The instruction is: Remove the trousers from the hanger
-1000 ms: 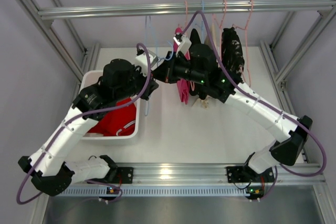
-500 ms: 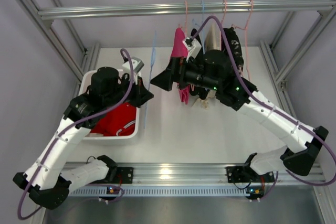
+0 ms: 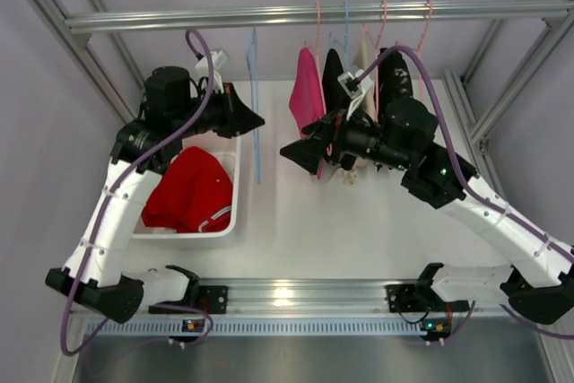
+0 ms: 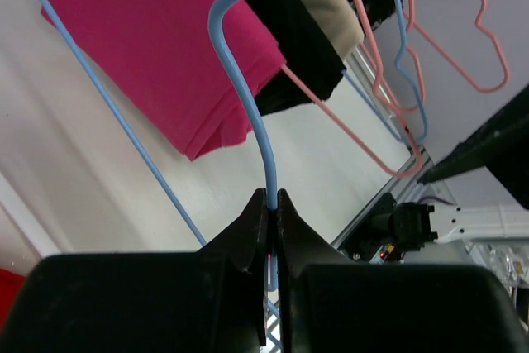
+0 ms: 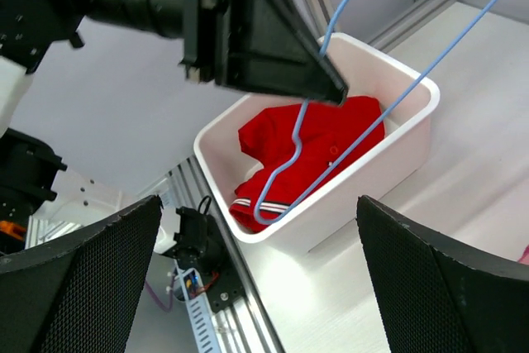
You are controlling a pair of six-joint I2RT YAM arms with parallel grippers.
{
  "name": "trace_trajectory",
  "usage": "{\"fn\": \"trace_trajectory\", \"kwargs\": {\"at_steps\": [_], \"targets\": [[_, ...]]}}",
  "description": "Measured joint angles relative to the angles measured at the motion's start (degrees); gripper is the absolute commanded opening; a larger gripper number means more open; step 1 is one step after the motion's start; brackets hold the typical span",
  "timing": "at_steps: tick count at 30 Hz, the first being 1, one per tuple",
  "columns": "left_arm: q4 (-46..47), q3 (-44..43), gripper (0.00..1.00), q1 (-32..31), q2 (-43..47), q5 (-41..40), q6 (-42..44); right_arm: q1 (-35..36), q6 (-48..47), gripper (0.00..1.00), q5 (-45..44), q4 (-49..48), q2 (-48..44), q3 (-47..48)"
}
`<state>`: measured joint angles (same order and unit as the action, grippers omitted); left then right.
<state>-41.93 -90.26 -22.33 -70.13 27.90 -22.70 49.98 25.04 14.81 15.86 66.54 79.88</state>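
Observation:
The red trousers (image 3: 190,193) lie bunched in the white bin (image 3: 235,221) at the left, off the hanger; in the right wrist view the trousers (image 5: 351,121) show their white stripe trim. The bare light-blue hanger (image 3: 256,154) stands upright between the bin and the hung clothes, its hook up near the rail. My left gripper (image 3: 258,120) is shut on its wire, and the left wrist view shows the jaws (image 4: 271,197) pinching the hanger (image 4: 248,97). My right gripper (image 3: 300,152) hangs open and empty to the right of the hanger, facing the bin (image 5: 388,167).
A metal rail (image 3: 296,15) crosses the back. On it hang a pink garment (image 3: 307,91), a black garment (image 3: 334,78), a beige one (image 3: 366,58), another black one (image 3: 396,87) and pink hangers (image 3: 421,42). Frame posts stand at both sides.
My left arm rose and carried the bare hanger up toward the rail. My right gripper opened, let go and drew back to the right. The trousers stayed in the bin.

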Motion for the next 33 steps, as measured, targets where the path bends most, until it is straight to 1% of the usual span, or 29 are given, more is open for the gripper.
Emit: {"fn": "trace_trajectory", "kwargs": {"at_steps": [4, 11, 14, 21, 24, 25, 27, 28, 30, 31, 32, 33], "targets": [[0.94, -6.01, 0.0, 2.12, -5.31, 1.22, -1.79, 0.0, -2.71, 1.0, -0.04, 0.07, -1.46, 0.0], [1.22, -17.05, 0.0, 3.28, -13.49, 1.25, -2.93, 0.0, -4.61, 1.0, -0.22, 0.2, -2.56, 0.0], [1.33, -18.51, 0.0, 4.28, -15.5, 1.27, -3.23, -0.07, -4.9, 1.0, -0.39, 0.24, -2.73, 0.0], [1.68, -18.71, 0.01, 6.97, -19.96, 2.78, -4.63, -0.26, -5.05, 0.99, -1.05, 0.42, -4.09, -1.11], [1.53, -18.71, 0.12, 7.13, -21.18, 3.34, -4.59, -0.28, -5.07, 0.99, -1.29, 0.59, -4.68, -1.55], [1.62, -18.71, 0.22, 7.04, -21.24, 3.34, -4.55, -0.28, -5.07, 1.0, -1.36, 0.55, -4.79, -1.6], [1.81, -18.71, 0.37, 7.04, -21.24, 3.15, -4.52, -0.37, -5.09, 0.99, -1.53, 0.46, -5.07, -1.84], [1.92, -18.71, 0.5, 7.08, -21.24, 3.02, -4.61, -0.42, -5.09, 0.99, -1.64, 0.61, -5.25, -1.92], [2.05, -18.71, 0.65, 7.1, -21.22, 2.64, -4.57, -0.57, -5.11, 1.0, -1.75, 0.57, -5.57, -2.25], [2.08, -18.71, 0.76, 7.1, -21.16, 2.49, -4.33, -0.66, -5.14, 0.99, -1.79, 0.76, -5.7, -2.29], [2.05, -18.71, 0.96, 7.1, -21.11, 2.21, -4.33, -0.76, -5.14, 0.99, -1.92, 0.81, -5.79, -2.29], [2.05, -18.71, 0.99, 7.1, -20.98, 1.88, -4.0, -0.9, -5.18, 0.99, -2.05, 0.85, -5.9, -2.29]]}}
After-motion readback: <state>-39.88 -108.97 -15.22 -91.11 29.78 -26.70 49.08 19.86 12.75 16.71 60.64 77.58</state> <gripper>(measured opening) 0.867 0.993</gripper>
